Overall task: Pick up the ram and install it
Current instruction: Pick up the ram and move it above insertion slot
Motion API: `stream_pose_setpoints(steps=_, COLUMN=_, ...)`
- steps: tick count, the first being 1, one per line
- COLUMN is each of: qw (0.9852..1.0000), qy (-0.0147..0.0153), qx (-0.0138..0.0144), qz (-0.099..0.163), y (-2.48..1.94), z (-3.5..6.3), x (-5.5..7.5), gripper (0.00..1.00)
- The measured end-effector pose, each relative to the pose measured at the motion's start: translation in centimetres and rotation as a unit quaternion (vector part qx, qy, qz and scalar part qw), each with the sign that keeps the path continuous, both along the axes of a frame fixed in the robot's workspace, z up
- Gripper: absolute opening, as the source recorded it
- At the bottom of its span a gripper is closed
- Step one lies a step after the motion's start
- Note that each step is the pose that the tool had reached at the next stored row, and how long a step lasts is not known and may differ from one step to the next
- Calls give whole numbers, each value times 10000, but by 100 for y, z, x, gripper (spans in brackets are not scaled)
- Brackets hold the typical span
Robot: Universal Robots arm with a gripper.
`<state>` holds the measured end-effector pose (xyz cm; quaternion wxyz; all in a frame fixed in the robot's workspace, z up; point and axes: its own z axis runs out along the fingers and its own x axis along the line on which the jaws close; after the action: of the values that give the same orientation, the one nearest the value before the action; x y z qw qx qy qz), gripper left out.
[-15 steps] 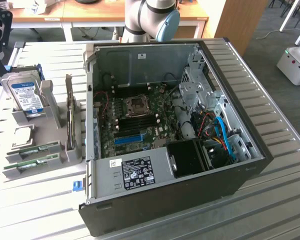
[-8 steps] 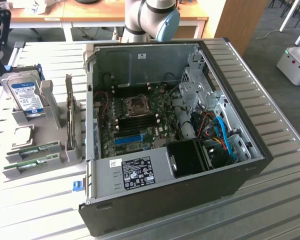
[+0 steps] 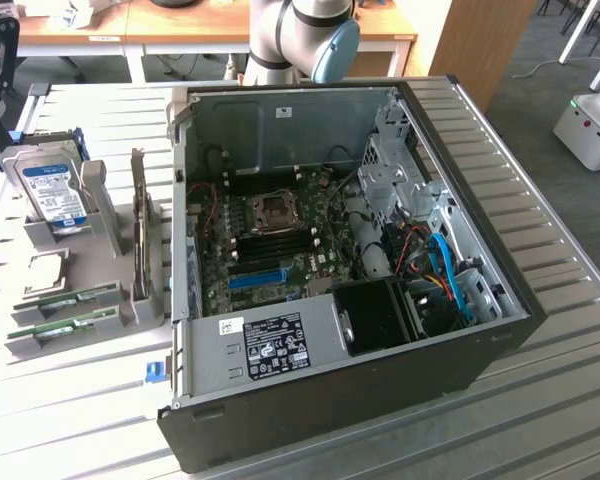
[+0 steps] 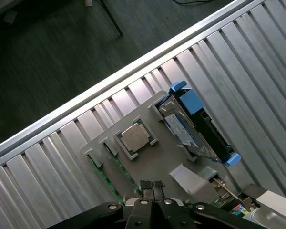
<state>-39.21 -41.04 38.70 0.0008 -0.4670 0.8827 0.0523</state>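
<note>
Two green ram sticks point(image 3: 68, 298) lie on edge in slots of a grey holder point(image 3: 110, 300) on the table, at the exterior view's left of the open computer case point(image 3: 350, 260). In the wrist view the sticks show as thin green edges point(image 4: 99, 171) beside the square processor chip point(image 4: 136, 138). My gripper point(image 4: 152, 187) hangs above the holder, well away from the sticks. Its black fingertips are shut together with nothing between them. The motherboard point(image 3: 280, 240) lies in the case with its dark memory slots and a blue slot point(image 3: 255, 277).
A silver hard drive point(image 3: 52, 190) with a blue-white label stands upright in the holder, in blue brackets point(image 4: 186, 98). An expansion card point(image 3: 138, 230) stands on edge next to the case wall. The ribbed metal table's edge point(image 4: 133, 67) and the dark floor lie just beyond the holder.
</note>
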Motion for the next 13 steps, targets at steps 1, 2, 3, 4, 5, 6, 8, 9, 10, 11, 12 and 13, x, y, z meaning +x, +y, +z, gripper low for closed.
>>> stream_pose_setpoints(steps=1, qw=10000, qy=0, qx=0, qz=0, y=0, z=0, x=0, gripper=11)
stream_pose_setpoints(steps=2, qw=10000, qy=0, qx=0, qz=0, y=0, z=0, x=0, gripper=11)
stream_pose_setpoints(steps=3, qw=10000, qy=0, qx=0, qz=0, y=0, z=0, x=0, gripper=11)
stream_pose_setpoints(steps=4, qw=10000, qy=0, qx=0, qz=0, y=0, z=0, x=0, gripper=11)
stream_pose_setpoints(steps=5, qw=10000, qy=0, qx=0, qz=1, y=0, z=0, x=0, gripper=11)
stream_pose_setpoints(steps=6, qw=10000, qy=0, qx=0, qz=0, y=0, z=0, x=0, gripper=11)
stream_pose_setpoints(steps=8, qw=10000, qy=0, qx=0, qz=21, y=0, z=0, x=0, gripper=11)
stream_pose_setpoints(steps=9, qw=10000, qy=0, qx=2, qz=63, y=0, z=-1, x=0, gripper=11)
stream_pose_setpoints(steps=10, qw=9999, qy=-1, qx=3, qz=119, y=0, z=-1, x=0, gripper=11)
stream_pose_setpoints(steps=11, qw=9998, qy=-1, qx=4, qz=181, y=0, z=-1, x=0, gripper=11)
stream_pose_setpoints(steps=12, qw=9997, qy=0, qx=4, qz=247, y=0, z=-1, x=0, gripper=11)
stream_pose_setpoints(steps=13, qw=9995, qy=0, qx=4, qz=320, y=0, z=-1, x=0, gripper=11)
